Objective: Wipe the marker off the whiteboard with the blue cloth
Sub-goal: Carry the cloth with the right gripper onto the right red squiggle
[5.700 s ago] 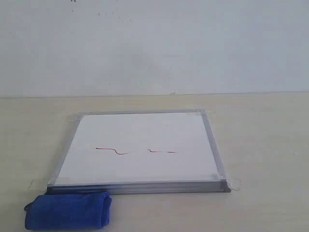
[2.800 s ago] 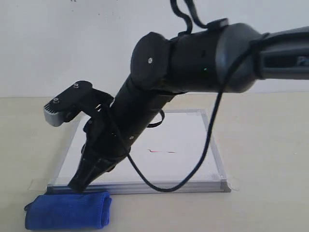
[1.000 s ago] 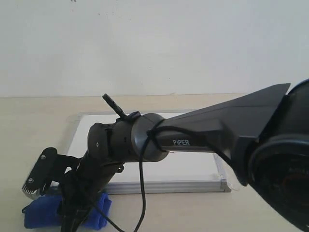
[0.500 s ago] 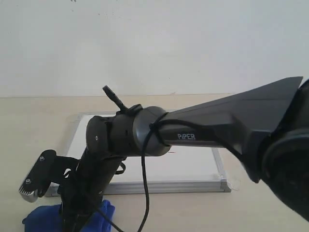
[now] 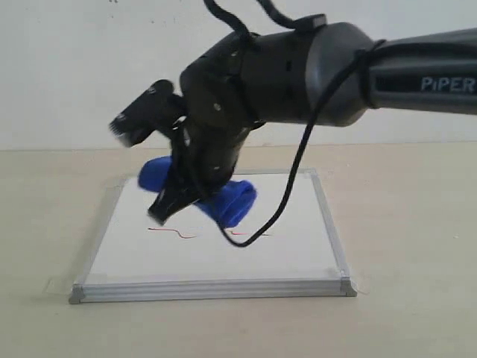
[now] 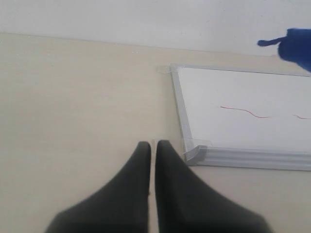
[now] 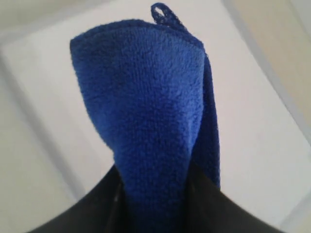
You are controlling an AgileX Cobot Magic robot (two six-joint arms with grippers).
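Note:
The whiteboard (image 5: pixel 216 261) lies flat on the table, with two wavy red marker lines (image 5: pixel 177 233) near its middle. My right gripper (image 5: pixel 168 205) hangs over the board's left half, shut on the rolled blue cloth (image 5: pixel 227 200), which is held clear above the surface. In the right wrist view the blue cloth (image 7: pixel 150 107) fills the space between the fingers of the right gripper (image 7: pixel 153 179), with the whiteboard (image 7: pixel 252 136) below. My left gripper (image 6: pixel 153 144) is shut and empty over the table beside a corner of the whiteboard (image 6: pixel 243 131). That view also catches both marker lines (image 6: pixel 245 112) and the cloth (image 6: pixel 297 46).
The right arm (image 5: pixel 313 67) and its black cable (image 5: pixel 287 194) reach in from the right, above the board. The beige table (image 5: pixel 410 224) surrounds the board, and a pale wall (image 5: pixel 74 67) stands behind it.
The right gripper took hold of the blue cloth in front of the board's left corner, lifted it and carried it back over the board's left half.

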